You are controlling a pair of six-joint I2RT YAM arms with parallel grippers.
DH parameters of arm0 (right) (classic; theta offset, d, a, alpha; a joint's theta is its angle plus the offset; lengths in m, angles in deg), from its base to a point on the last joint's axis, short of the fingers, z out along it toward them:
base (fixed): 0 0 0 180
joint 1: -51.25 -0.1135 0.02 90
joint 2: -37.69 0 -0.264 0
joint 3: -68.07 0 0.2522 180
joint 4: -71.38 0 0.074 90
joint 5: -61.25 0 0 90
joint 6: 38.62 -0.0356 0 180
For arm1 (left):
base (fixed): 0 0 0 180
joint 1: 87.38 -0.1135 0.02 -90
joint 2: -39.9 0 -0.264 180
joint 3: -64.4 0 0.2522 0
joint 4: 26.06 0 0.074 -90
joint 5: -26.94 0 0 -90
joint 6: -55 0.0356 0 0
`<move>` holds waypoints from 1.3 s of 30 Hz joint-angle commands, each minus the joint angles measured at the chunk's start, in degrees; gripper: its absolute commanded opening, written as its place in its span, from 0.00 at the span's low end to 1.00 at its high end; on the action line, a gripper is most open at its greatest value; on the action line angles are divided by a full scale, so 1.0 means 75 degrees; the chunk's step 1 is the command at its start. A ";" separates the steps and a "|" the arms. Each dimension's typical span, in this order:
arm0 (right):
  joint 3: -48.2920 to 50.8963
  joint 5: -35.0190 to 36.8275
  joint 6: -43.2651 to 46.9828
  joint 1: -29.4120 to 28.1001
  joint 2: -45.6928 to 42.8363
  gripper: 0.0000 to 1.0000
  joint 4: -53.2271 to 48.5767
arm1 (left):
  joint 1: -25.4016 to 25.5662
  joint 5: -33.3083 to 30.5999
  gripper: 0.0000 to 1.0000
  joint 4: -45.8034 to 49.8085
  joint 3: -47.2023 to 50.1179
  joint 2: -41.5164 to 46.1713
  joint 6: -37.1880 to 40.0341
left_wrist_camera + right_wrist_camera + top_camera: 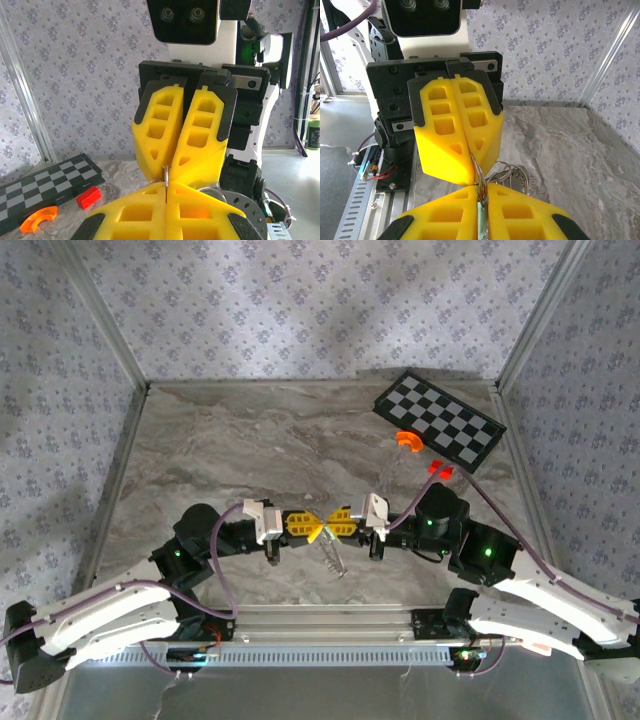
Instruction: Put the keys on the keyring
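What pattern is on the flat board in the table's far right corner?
The board has black-and-white checkerboard squares, clearest in the top external view.

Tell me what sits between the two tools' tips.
The thin wire keyring, pinched where the left tool and right tool meet; both wrist views show it.

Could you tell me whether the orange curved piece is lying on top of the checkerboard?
No, the orange curved piece lies on the table beside the checkerboard.
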 commanded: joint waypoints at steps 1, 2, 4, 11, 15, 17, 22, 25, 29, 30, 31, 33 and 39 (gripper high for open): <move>0.0099 -0.0192 -0.0093 -0.0003 0.0055 0.09 0.0175 | 0.0075 0.0133 0.00 -0.0542 -0.0052 0.0077 -0.0103; 0.0106 -0.0195 -0.0079 -0.0002 0.0071 0.07 0.0167 | 0.0075 0.0122 0.00 -0.0531 -0.0044 0.0078 -0.0104; 0.0136 -0.0139 -0.0045 -0.0005 0.0053 0.01 0.0168 | 0.0075 0.0058 0.00 -0.0395 -0.0056 0.0091 -0.0054; 0.0056 0.0930 0.0166 -0.0055 -0.0041 0.00 -0.0123 | 0.0075 -0.1050 0.10 0.2372 -0.0914 0.0233 0.0878; -0.0202 0.1601 0.0524 -0.0238 0.0166 0.00 -0.0624 | 0.0075 -0.1747 0.19 0.4928 -0.2073 -0.0089 0.1548; -0.0347 0.1917 0.0710 -0.0365 0.0302 0.00 -0.0852 | 0.0075 -0.1731 0.22 0.5989 -0.2673 -0.0446 0.1771; -0.0730 0.2501 0.0999 -0.0617 0.0678 0.00 -0.1330 | 0.0075 -0.1576 0.24 0.6809 -0.3239 -0.0947 0.1950; -0.0840 0.2653 0.1030 -0.0656 0.0738 0.00 -0.1390 | 0.0075 -0.1417 0.28 0.6802 -0.3278 -0.1031 0.2004; -0.0916 0.2651 0.1037 -0.0656 0.0784 0.00 -0.1447 | 0.0081 -0.1291 0.30 0.6488 -0.3089 -0.1034 0.2021; -0.0938 0.2619 0.1041 -0.0665 0.0817 0.00 -0.1468 | 0.0075 -0.1307 0.30 0.6436 -0.3076 -0.1056 0.2022; -0.0961 0.2599 0.1037 -0.0668 0.0856 0.00 -0.1485 | 0.0074 -0.1308 0.29 0.6400 -0.3088 -0.1094 0.2022; -0.0998 0.2576 0.1054 -0.0678 0.0929 0.00 -0.1537 | 0.0075 -0.1305 0.29 0.6287 -0.3089 -0.1123 0.2033; -0.1006 0.2497 0.1078 -0.0727 0.0963 0.00 -0.1577 | 0.0064 -0.1664 0.28 0.5966 -0.3024 -0.1117 0.2033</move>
